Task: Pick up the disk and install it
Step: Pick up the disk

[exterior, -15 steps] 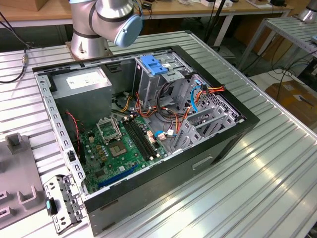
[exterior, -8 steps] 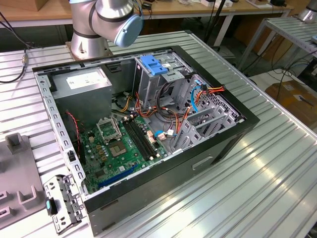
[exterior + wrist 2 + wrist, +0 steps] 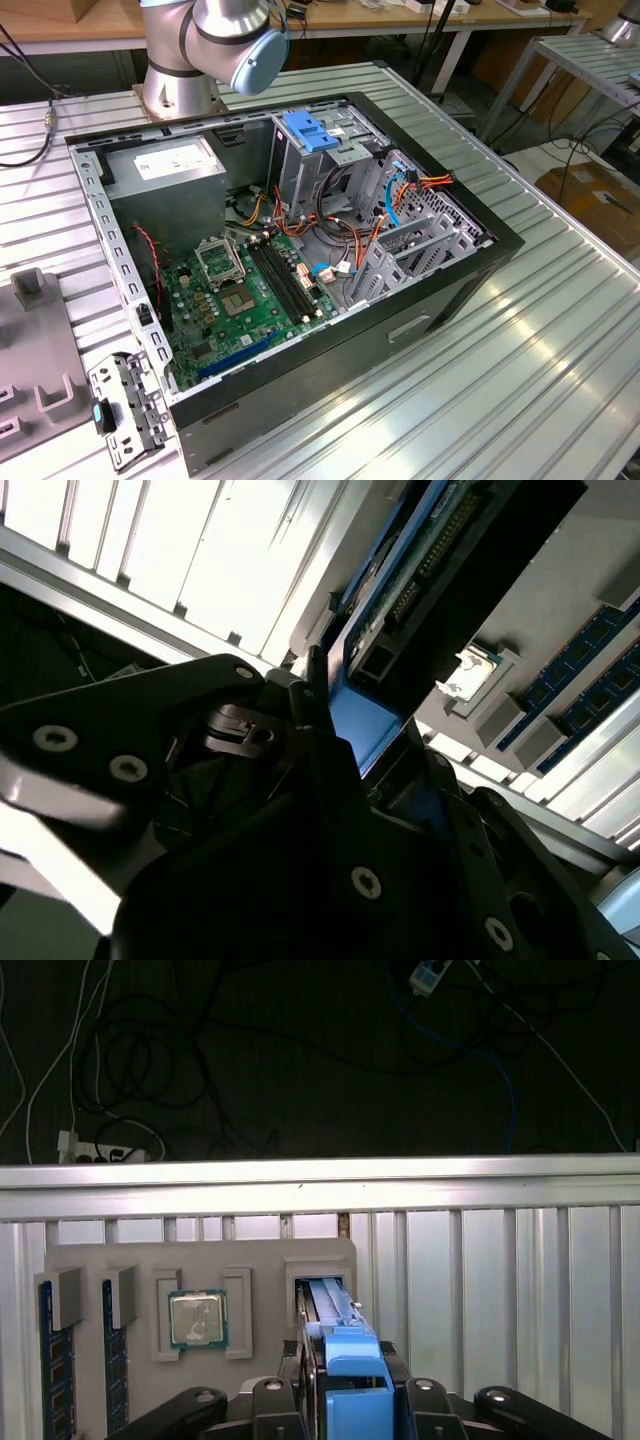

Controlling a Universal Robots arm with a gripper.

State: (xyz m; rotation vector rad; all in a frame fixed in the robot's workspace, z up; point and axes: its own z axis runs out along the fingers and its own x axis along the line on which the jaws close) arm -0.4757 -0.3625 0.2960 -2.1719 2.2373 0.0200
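Observation:
The disk stands on edge in a slot of the grey holder tray, its blue plastic rail facing the camera. My gripper is down over the near end of the disk, with a dark finger on each side of the blue rail, shut on it. In the second wrist view the disk shows its dark circuit-board side and blue edge, running from the gripper away along the tray. Whether the disk is lifted out of the slot I cannot tell.
On the tray sit a processor chip and blue memory sticks. The open computer case lies on the ribbed metal table with a green motherboard, a grey power-supply box and a metal cage with a blue latch. The arm's base stands behind it.

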